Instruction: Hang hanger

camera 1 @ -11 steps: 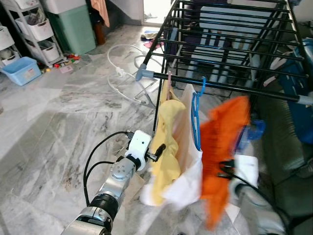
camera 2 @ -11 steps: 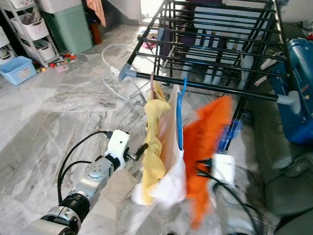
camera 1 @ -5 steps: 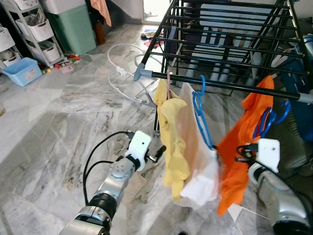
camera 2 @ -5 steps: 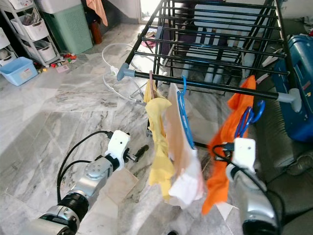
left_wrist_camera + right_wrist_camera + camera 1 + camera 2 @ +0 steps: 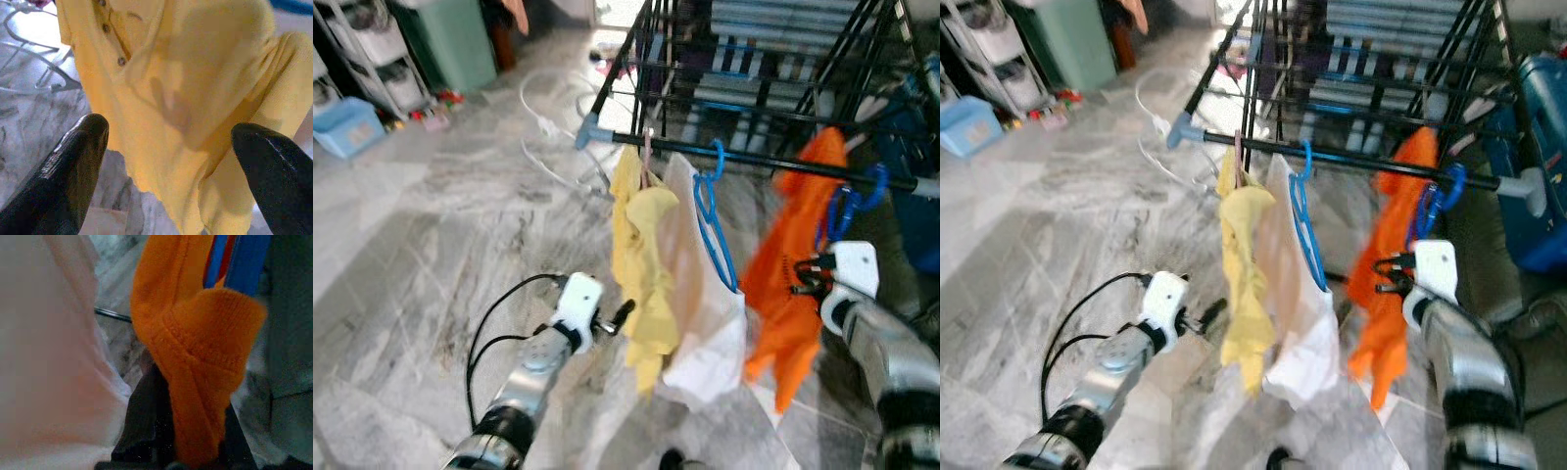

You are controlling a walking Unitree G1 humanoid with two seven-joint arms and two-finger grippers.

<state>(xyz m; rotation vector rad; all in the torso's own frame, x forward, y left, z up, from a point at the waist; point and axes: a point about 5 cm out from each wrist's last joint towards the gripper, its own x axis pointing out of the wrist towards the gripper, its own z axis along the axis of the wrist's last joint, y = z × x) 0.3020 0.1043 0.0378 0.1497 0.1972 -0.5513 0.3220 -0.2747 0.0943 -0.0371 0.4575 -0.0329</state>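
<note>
The hanger [image 5: 847, 208] was blue and had an orange shirt [image 5: 793, 284] on it. It was up by the front rail [image 5: 754, 164] of the drying rack [image 5: 773, 78], near the rail's right end. Its hook looked like it was at the rail, but I could not tell if it was really on. The shirt hung straight down from it, long and loose.

The right gripper [image 5: 800, 277] was the near one. It sat just below the hanger, pressed into the shirt, with its fingers closed on the orange cloth. So the hanger lay up and a little forward from that gripper.

The left gripper [image 5: 166, 142] was low on the other side, wide open and holding nothing. It pointed at a yellow shirt [image 5: 641, 264] that already hung from the rail, beside a white cloth [image 5: 705, 333].
</note>
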